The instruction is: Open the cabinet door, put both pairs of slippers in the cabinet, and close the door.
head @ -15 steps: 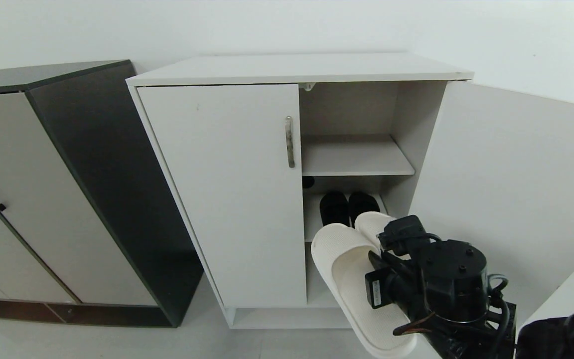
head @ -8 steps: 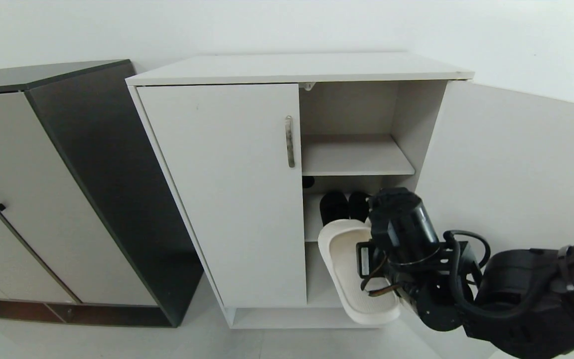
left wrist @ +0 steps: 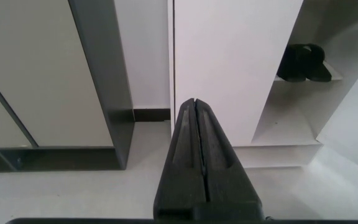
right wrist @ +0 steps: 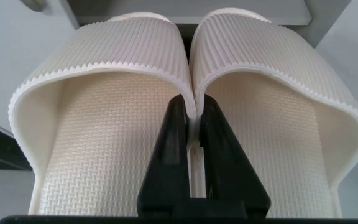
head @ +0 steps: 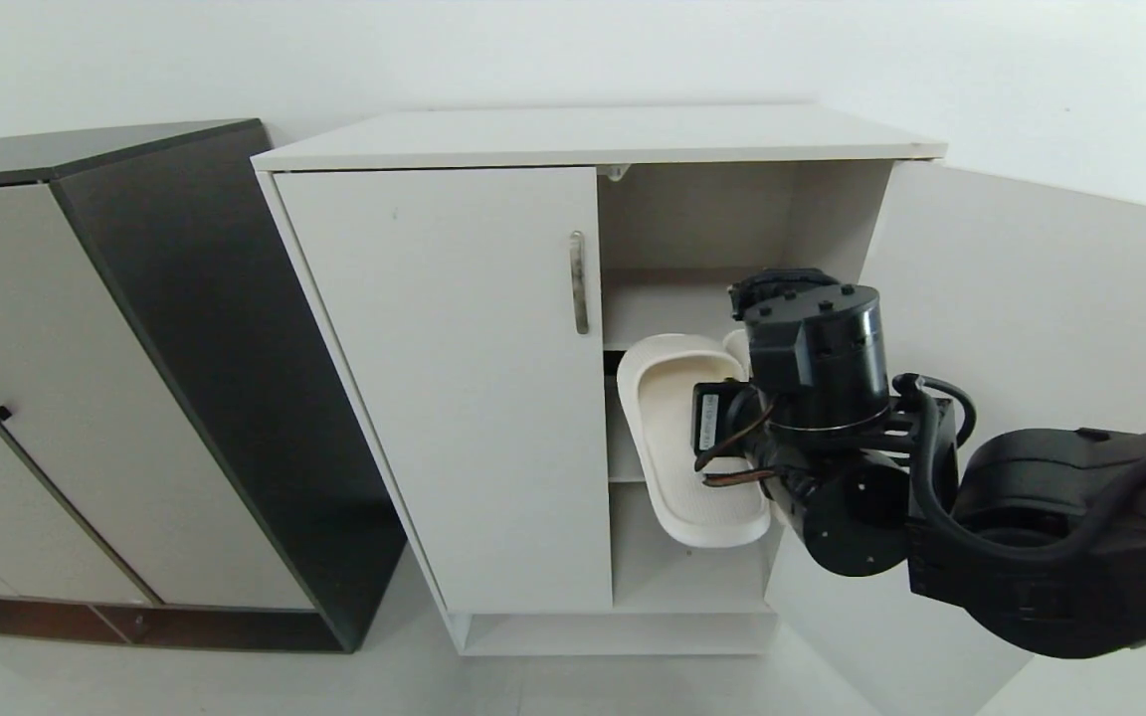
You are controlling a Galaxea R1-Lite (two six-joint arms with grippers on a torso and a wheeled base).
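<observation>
Cream slippers (head: 677,438), the ribbed pair, hang in front of the open right half of the white cabinet (head: 593,134), heels low and near, toes tipped up and pointing into the opening at about the height of the upper shelf (head: 672,308). The right gripper (right wrist: 194,124) carries them: its jaws pinch the two inner side walls together, so both slippers ride side by side as one bundle, touching along the middle. The right door (head: 1021,328) is swung wide to the right, so the opening step looks done. The left door (head: 444,378) is shut, its handle (head: 579,283) just left of the cream pair. The black slippers (left wrist: 304,62) already sit inside on a shelf above the bottom compartment, toward the far right of that shelf, so I judge one pair stowed. The left gripper (left wrist: 195,109) hangs low on the left, near the gap between the white cabinet and the dark cabinet (head: 185,348); its jaws are pressed together with nothing between them. What remains, as I read it: carry the cream pair past the front edge onto a shelf, let go, draw the arm out, then swing the right door shut. Roughly two thirds of the job appears finished, with the second placement under way and not yet complete
</observation>
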